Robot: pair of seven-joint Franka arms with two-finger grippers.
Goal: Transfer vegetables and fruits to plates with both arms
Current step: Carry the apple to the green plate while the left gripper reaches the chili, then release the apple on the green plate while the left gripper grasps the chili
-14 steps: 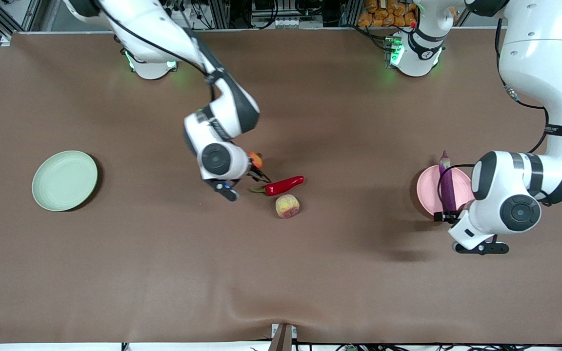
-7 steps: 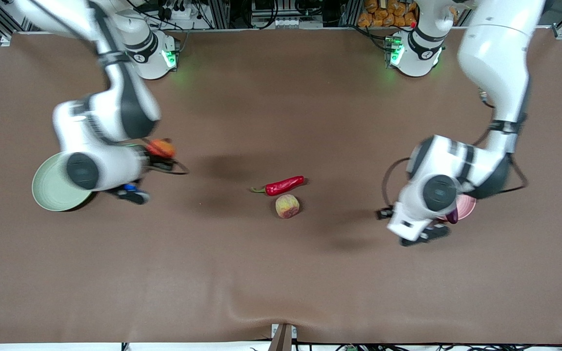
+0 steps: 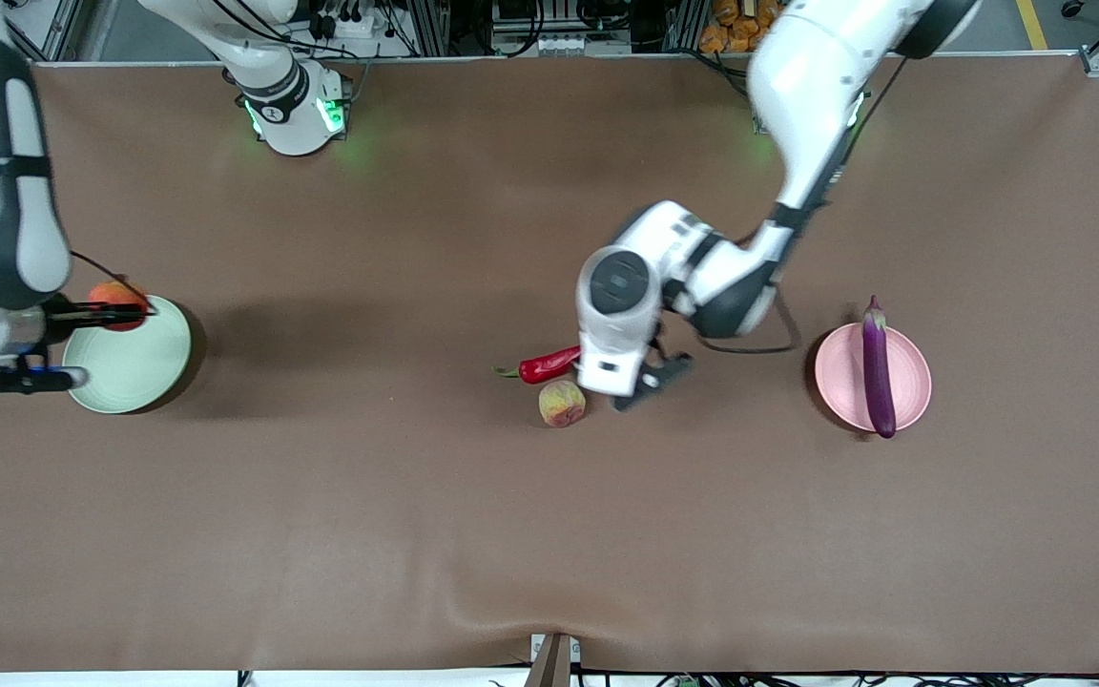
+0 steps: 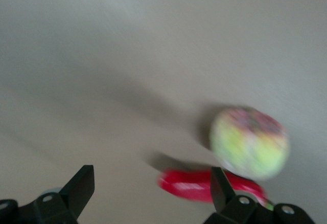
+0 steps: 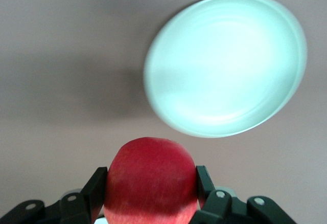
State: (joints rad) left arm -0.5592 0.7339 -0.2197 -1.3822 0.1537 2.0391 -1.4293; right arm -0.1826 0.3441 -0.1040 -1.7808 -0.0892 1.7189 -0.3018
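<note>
From the front, the right gripper is gripping the round red fruit over the rim of the green plate. The left gripper is hanging over the chili pepper and peach; the eggplant is lying across the pink plate.

The left wrist view is showing its fingers spread wide, holding nothing, with what is probably the peach blurred beside the pepper.

The right wrist view is showing fingers clamping the fruit above the plate.
</note>
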